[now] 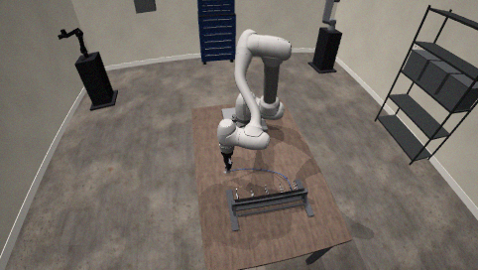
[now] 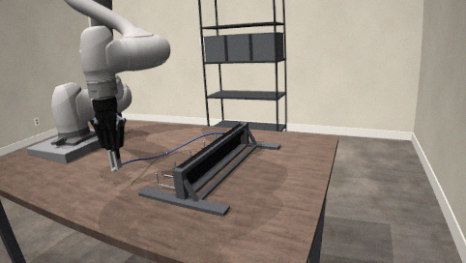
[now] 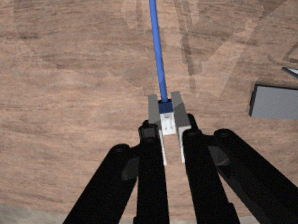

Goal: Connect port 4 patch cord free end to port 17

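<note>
My gripper (image 1: pixel 227 171) (image 2: pixel 114 168) (image 3: pixel 165 107) points down, low over the table, with its fingers shut on the cord's free plug. The clear plug (image 3: pixel 168 123) with its dark blue boot (image 3: pixel 165 106) sits between the two grey fingertips. The blue patch cord (image 1: pixel 258 169) (image 2: pixel 183 145) (image 3: pixel 157 55) runs from the plug in a curve to the rack's far end, at the right in the top view. The dark rack (image 1: pixel 270 201) (image 2: pixel 180 183) stands apart from the gripper; one of its feet (image 3: pixel 275 103) shows in the wrist view. Port numbers and latch are too small to read.
The wooden table (image 1: pixel 278 238) (image 2: pixel 295 193) carries the rack and the arm's base (image 2: pixel 65 152). Thin wire guides (image 2: pixel 158 178) stick out from the rack's cord side, toward the gripper. Shelving (image 1: pixel 421 94) (image 2: pixel 246 95) stands beyond the table.
</note>
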Robot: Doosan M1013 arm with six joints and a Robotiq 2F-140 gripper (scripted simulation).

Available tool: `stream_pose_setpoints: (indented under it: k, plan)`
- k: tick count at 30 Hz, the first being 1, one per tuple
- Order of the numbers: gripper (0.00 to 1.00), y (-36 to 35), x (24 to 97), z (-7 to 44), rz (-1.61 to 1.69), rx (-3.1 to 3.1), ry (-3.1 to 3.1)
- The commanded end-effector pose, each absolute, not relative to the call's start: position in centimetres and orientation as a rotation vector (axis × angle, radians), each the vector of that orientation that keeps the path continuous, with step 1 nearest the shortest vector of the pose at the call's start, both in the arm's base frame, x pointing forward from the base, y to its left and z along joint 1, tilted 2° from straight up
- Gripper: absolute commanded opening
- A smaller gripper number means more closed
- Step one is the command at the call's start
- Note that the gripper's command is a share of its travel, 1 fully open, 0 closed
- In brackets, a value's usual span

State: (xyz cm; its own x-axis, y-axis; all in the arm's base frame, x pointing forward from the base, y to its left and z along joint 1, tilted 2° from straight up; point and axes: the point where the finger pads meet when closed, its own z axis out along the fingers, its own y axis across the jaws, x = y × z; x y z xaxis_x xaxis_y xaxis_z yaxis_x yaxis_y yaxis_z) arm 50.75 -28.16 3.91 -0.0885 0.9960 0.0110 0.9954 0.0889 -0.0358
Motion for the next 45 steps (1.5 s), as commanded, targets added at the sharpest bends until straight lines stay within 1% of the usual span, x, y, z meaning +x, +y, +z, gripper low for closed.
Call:
stream_pose_setpoints:
  k: [1, 14, 29, 31, 45]
  plan:
    - [0.00, -27.3, 51.7, 4.2, 0.024, -2.019, -2.359]
    - [0.00, -24.8, 54.9, 5.0, 0.016, -1.701, -2.594]
    - [0.00, -20.4, 60.6, 6.3, 0.002, -1.095, -2.898]
    - [0.00, -20.4, 60.6, 6.3, 0.002, -1.095, -2.898]
    - [0.00, -16.9, 65.2, 7.4, -0.010, -0.558, -3.046]
